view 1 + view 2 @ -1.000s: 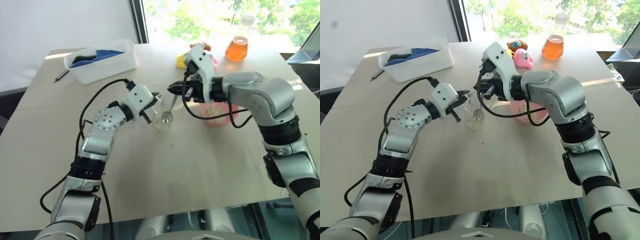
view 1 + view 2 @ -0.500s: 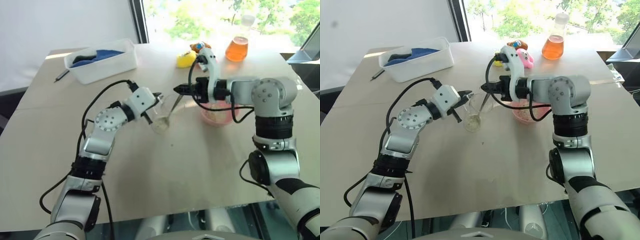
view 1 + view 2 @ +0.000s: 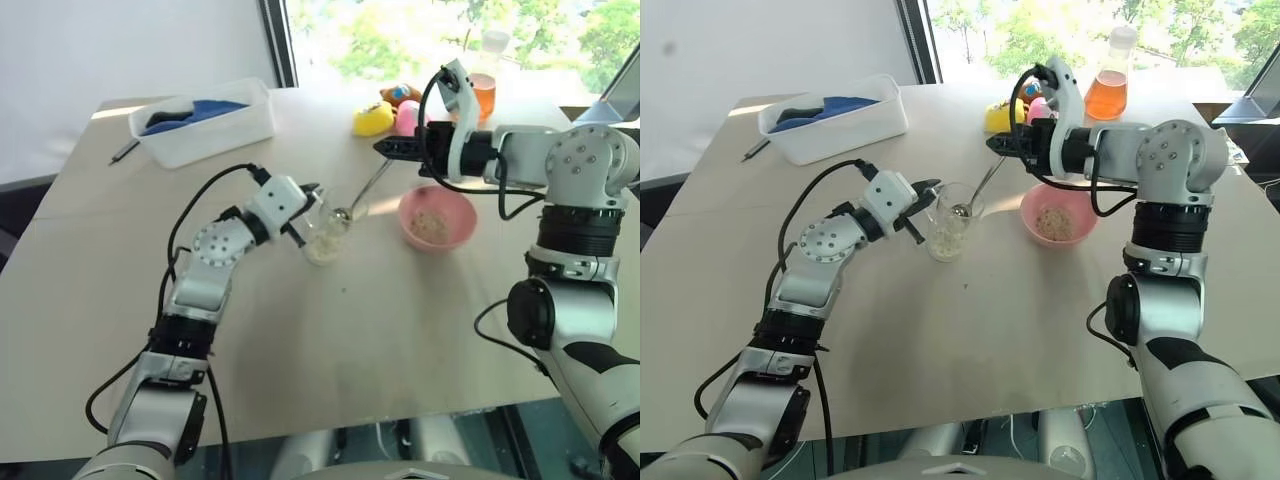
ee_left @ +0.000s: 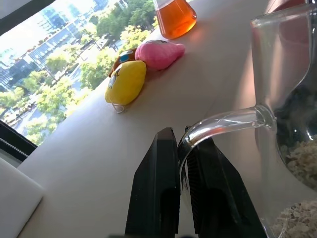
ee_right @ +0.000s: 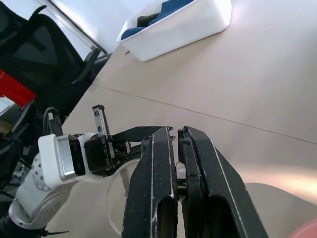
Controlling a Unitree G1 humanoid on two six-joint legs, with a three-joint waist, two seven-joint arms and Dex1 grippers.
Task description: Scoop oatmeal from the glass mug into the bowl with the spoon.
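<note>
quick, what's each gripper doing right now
Left gripper: shut on the glass mug, pinching its handle.
Right gripper: shut on the spoon, gripping the handle end.

L arm bent, reaching fwd, left gripper [image 4: 182, 148] level, fingers clamped; R arm raised higher, angled inward, right gripper [image 3: 383, 147] pinched tight.

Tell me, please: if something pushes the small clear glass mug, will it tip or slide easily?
The small clear glass mug looks taller than wide and holds only little oatmeal, so probably light and easy to tip. The left gripper is shut on its handle, which likely steadies it. Smooth glass on the bare table may slide.
</note>
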